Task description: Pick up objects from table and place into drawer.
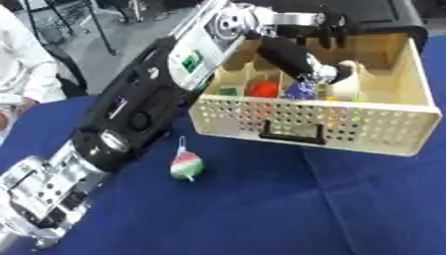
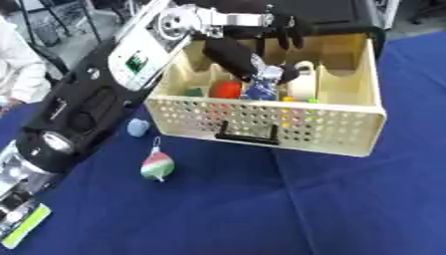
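A cream perforated drawer [image 1: 383, 127] with a black handle [image 1: 292, 133] stands pulled out over the blue table. My left arm rises from the lower left, and my left hand [image 1: 292, 57] is inside the drawer, just above a crinkly blue object [image 2: 261, 89]. Whether the hand still holds that object is hidden. Beside it in the drawer lie a red ball [image 1: 264, 89], a green thing [image 1: 228, 91] and a white mug [image 2: 302, 79]. On the cloth in front lies a green, white and red ball with a string [image 1: 186, 166]. A small light blue thing [image 2: 138, 127] sits by the drawer's left corner.
The blue tablecloth [image 1: 348, 209] stretches bare to the right and front of the drawer. The black cabinet [image 1: 383, 20] holding the drawer stands behind it. A person in white [image 1: 22, 60] is at the far left edge, touching nothing.
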### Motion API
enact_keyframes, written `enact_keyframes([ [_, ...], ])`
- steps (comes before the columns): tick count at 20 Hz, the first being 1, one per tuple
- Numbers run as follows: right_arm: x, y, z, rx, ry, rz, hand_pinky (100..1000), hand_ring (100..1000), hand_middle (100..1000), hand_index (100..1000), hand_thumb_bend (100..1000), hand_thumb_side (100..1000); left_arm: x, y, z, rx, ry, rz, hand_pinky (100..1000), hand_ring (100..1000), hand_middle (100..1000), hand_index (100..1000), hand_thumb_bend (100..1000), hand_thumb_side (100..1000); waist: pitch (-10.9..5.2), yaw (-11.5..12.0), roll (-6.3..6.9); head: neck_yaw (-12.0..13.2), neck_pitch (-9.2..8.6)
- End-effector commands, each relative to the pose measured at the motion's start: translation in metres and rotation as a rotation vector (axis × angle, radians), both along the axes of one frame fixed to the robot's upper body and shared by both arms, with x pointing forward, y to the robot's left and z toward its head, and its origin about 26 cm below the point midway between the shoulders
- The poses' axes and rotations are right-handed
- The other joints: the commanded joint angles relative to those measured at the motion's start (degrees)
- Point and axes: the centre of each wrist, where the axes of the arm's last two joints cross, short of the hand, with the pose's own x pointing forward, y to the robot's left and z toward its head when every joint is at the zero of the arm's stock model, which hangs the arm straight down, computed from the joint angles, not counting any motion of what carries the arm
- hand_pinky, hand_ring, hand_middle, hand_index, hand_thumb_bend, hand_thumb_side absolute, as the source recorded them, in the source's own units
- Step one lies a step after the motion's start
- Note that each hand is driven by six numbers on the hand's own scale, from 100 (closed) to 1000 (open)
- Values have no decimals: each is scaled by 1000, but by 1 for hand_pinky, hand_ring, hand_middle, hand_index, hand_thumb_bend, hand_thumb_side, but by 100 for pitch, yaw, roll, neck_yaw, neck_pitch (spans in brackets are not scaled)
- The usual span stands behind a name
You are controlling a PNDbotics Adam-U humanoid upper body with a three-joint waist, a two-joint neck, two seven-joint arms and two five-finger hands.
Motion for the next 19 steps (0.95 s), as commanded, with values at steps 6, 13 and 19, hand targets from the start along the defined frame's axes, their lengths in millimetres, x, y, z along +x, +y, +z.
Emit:
enact_keyframes([
  [6,-2,0,6,0,-26,-1,617,600,725,703,100,896,-25,16,40,-217,-159,-35,642,836,784,990,157,558,-178,66,-131,7,-25],
  [13,-3,-3,4,7,-23,-16,616,601,729,704,100,895,-70,50,77,-688,-318,-56,570,778,712,887,100,588,-230,194,-223,-76,53],
  [19,-3,-6,4,12,-29,-29,616,605,734,706,100,896,-109,86,86,-986,-401,-39,490,719,651,847,100,642,-250,341,-333,-197,133],
])
